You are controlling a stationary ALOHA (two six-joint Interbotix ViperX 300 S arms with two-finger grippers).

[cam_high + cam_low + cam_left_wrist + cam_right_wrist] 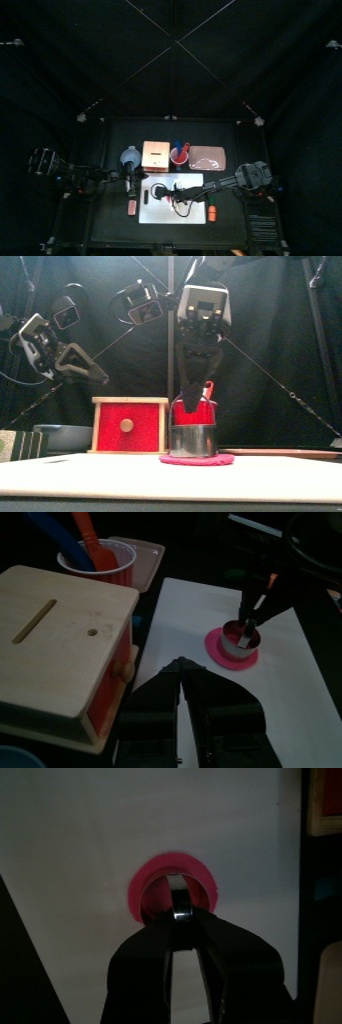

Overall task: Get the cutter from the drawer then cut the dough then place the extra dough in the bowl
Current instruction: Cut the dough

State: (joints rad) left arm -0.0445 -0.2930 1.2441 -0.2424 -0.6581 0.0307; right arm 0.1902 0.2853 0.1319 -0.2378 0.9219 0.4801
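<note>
Cutter (194, 440) of round shiny metal stands upright at the lower centre of the front view, its smooth wall like a short tin. It sits on the dough (197, 459), a flat pink disc whose edge shows all around the cutter's foot. Straight above it the right gripper (183, 918) comes down, its two black jaws drawn together on the cutter's flat strip handle, which shows as a bright bit of metal at their tips in the middle of the right wrist view.

Dough and cutter lie on the white cutting board (80, 478), a smooth flat slab across the bottom of the front view. Just behind the cutter is the red cup (100, 562), holding a blue and a red toy knife. Left of centre stands the pale wooden box (60, 617), square-sided, with its red drawer front (130, 426) and a round knob. Further left is the blue-grey bowl (60, 436). The flat pink tray (207, 155) lies right of the cup in the top view.

The left gripper (130, 182) hangs at the board's left edge; apart or together, I cannot tell.
</note>
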